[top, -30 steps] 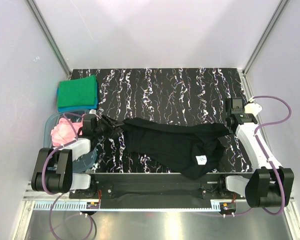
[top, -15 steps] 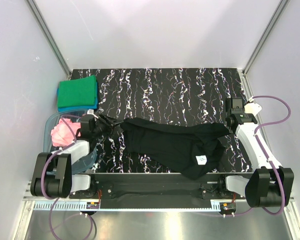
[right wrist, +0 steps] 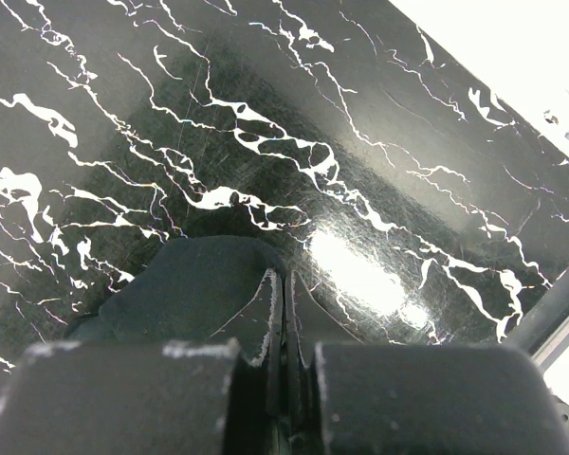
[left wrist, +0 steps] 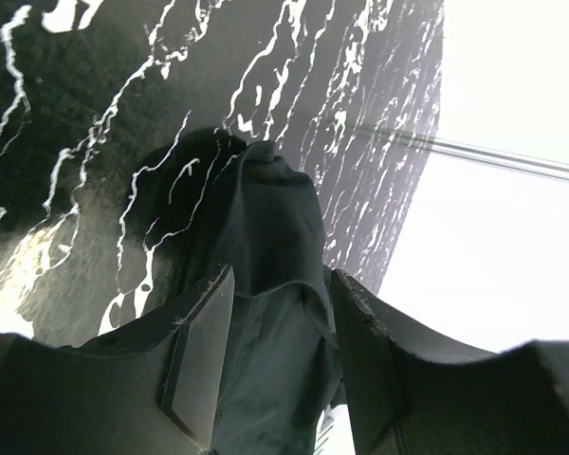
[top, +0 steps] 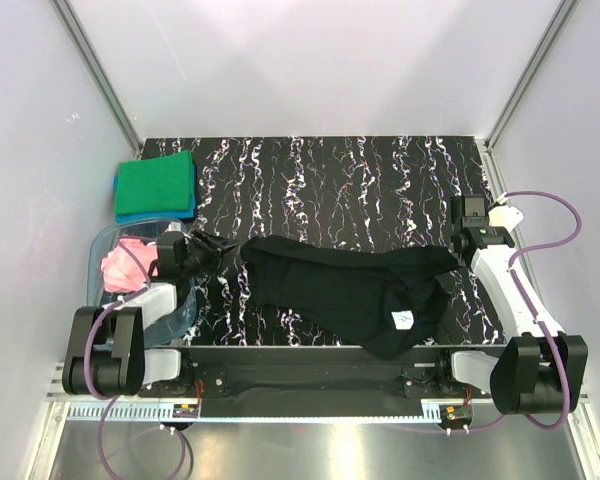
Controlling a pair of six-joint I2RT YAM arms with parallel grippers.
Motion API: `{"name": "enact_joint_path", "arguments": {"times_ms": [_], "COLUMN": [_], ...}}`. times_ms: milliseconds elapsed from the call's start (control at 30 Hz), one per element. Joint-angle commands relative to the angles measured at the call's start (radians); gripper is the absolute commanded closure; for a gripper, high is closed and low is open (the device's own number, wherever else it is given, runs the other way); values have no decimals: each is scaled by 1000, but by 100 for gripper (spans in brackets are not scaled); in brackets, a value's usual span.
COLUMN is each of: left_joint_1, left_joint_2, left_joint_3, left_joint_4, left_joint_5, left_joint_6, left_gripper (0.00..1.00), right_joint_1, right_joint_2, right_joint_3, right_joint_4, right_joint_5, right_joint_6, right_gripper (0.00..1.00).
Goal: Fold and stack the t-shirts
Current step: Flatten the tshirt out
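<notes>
The black t-shirt point(top: 340, 285) lies stretched across the table's near half, its white neck label point(top: 401, 320) facing up. My left gripper point(top: 220, 248) is at its left end. In the left wrist view its jaws point(left wrist: 280, 284) stand apart with black cloth point(left wrist: 270, 218) running loosely between them. My right gripper point(top: 462, 250) is at the shirt's right tip. In the right wrist view it point(right wrist: 284, 275) is pressed shut at the edge of the cloth point(right wrist: 190, 284). A folded green t-shirt point(top: 156, 183) sits on a blue one point(top: 155, 214) at the back left. The pink t-shirt point(top: 125, 265) is crumpled in the tub.
A clear blue-tinted plastic tub point(top: 100, 245) stands at the left edge beside my left arm. The black marbled table point(top: 360, 180) is bounded by white walls on three sides. A metal rail point(top: 310, 355) runs along the near edge.
My left gripper has drawn back to the left, towards the tub. The shirt's left end shifted slightly left. The right arm has not moved.
</notes>
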Motion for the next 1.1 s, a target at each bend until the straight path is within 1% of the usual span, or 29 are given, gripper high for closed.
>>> {"name": "enact_joint_path", "arguments": {"times_ms": [0, 133, 200, 300, 333, 367, 400, 467, 500, 567, 600, 733, 833, 867, 900, 967, 1000, 1067], "left_joint_1": [-1, -20, -24, -31, -32, -34, -34, -34, -34, -34, -34, -52, -93, -109, -154, -208, -243, -251], "left_joint_2": [47, 121, 138, 117, 95, 25, -9, -73, -115, -141, -156, -169, -161, -158, -160, -170, -167, -146], "left_joint_3": [-29, -36, -21, 27, 33, 40, 50, 100, 125, 178, 186, 179, 88, 62, 9, -19, -19, -22], "left_joint_4": [85, 144, 114, -43, -73, -158, -200, -284, -376, -456, -466, -454, -336, -246, -203, -135, -136, -121], "left_joint_5": [4, -1, -14, -63, -85, -111, -163, -203, -235, -258, -255, -239, -226, -229, -260, -327, -382, -397], "left_joint_6": [-37, -54, -52, 3, 15, 44, 63, 112, 151, 193, 195, 164, 59, -9, -41, -96, -107, -138], "left_gripper": [49, 50, 51, 53, 53, 52, 52, 51, 50, 50, 49, 47, 46, 46, 46, 44, 43, 43], "right_joint_1": [-2, -4, -2, -2, -2, -2, -4, -2, -4, -2, -4, -2, -4, -2, -4, -4, -4, -2], "right_joint_2": [-19, -12, -8, -11, -13, -16, -19, -24, -27, -30, -27, -22, -25, -27, -30, -31, -38, -41], "right_joint_3": [17, 10, 11, 16, 20, 22, 23, 28, 28, 25, 23, 19, 16, 14, 16, 17, 19, 20], "right_joint_4": [17, 25, 23, 23, 22, 23, 22, 20, 19, 25, 26, 30, 33, 34, 33, 33, 33, 31], "right_joint_5": [10, 1, 1, 3, 3, 3, 4, 4, 3, -4, -5, -27, -36, -37, -39, -43, -47, -56], "right_joint_6": [2, 3, 5, 0, -1, -4, -3, -4, -6, -3, -3, 5, 10, 7, 7, 5, 5, 4], "right_gripper": [100, 100, 100, 100, 100, 100, 100, 100, 100, 100, 100, 100, 100, 100, 100, 100, 100, 100]}}
